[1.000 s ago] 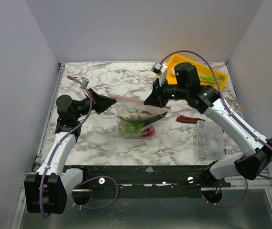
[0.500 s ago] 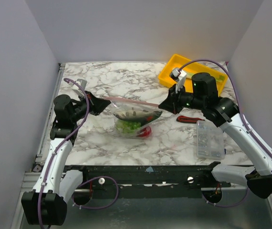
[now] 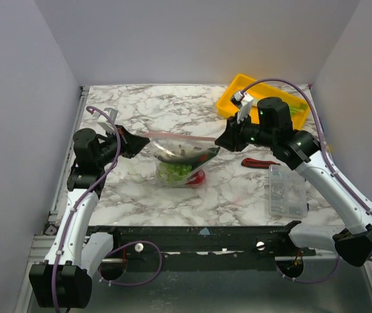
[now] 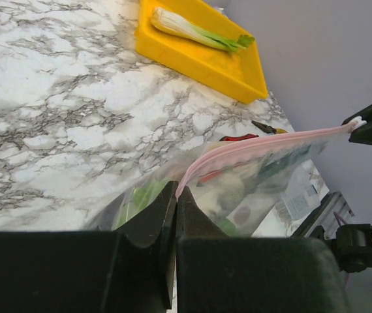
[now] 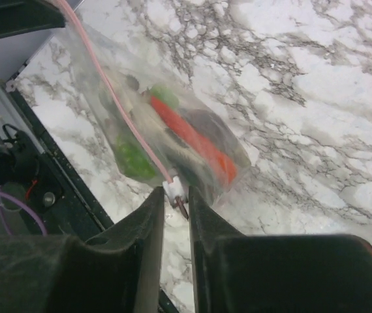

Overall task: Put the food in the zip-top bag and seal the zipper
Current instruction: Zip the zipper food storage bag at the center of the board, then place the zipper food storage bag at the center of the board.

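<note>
The zip-top bag [image 3: 185, 163] hangs stretched between my two grippers, just above the table. It holds green leafy [image 3: 175, 171], red [image 3: 199, 178] and dark food. My left gripper [image 3: 140, 139] is shut on the left end of the pink zipper [image 3: 176, 136], as the left wrist view [image 4: 175, 193] shows. My right gripper [image 3: 219, 141] is starting to open on the white slider [image 5: 174, 188] at the zipper's right end. The zipper strip [image 4: 264, 145] looks pressed together along its length. The leek [image 3: 289, 107] lies in the yellow tray [image 3: 235, 98].
A red-handled tool [image 3: 259, 163] lies right of the bag. A rigid clear compartment box [image 3: 286, 190] stands at the right front. The yellow tray sits at the back right, behind my right wrist. Grey walls enclose the table.
My right gripper has slid right along the zipper from near its middle to its right end. My left gripper has drawn back to the left, holding its end.
</note>
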Motion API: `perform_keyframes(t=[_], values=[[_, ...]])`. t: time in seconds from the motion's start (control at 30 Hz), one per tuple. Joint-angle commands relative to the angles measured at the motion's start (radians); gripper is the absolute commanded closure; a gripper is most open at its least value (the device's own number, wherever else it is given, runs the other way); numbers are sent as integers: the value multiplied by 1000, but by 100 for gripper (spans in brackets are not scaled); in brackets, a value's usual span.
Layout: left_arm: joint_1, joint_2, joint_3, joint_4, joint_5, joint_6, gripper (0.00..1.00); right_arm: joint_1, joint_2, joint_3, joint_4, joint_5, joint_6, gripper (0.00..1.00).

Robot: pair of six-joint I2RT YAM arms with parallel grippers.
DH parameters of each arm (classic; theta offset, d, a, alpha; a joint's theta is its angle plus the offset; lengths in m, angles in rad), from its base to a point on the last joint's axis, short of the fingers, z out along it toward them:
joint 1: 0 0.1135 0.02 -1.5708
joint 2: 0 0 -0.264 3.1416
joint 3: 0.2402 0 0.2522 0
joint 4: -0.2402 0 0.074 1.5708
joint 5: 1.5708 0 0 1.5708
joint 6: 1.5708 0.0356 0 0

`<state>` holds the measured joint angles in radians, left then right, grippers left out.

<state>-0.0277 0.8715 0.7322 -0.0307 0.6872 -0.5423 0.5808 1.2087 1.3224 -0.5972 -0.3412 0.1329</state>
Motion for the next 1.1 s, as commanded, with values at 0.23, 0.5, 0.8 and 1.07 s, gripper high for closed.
perform_keyframes(t=[0.23, 0.5, 0.8, 1.07], values=[[18, 4, 58, -9, -31, 8, 100, -10, 61, 64, -8, -49, -75, 22], [19, 35, 125, -141, -225, -66, 100, -10, 167, 161, 57, 206, 44, 20], [31, 182, 228, -242, -452, -121, 100, -10, 109, 119, 53, 472, 132, 15], [98, 397, 354, -342, -452, -139, 100, -10, -16, 67, -18, 520, 141, 15]])
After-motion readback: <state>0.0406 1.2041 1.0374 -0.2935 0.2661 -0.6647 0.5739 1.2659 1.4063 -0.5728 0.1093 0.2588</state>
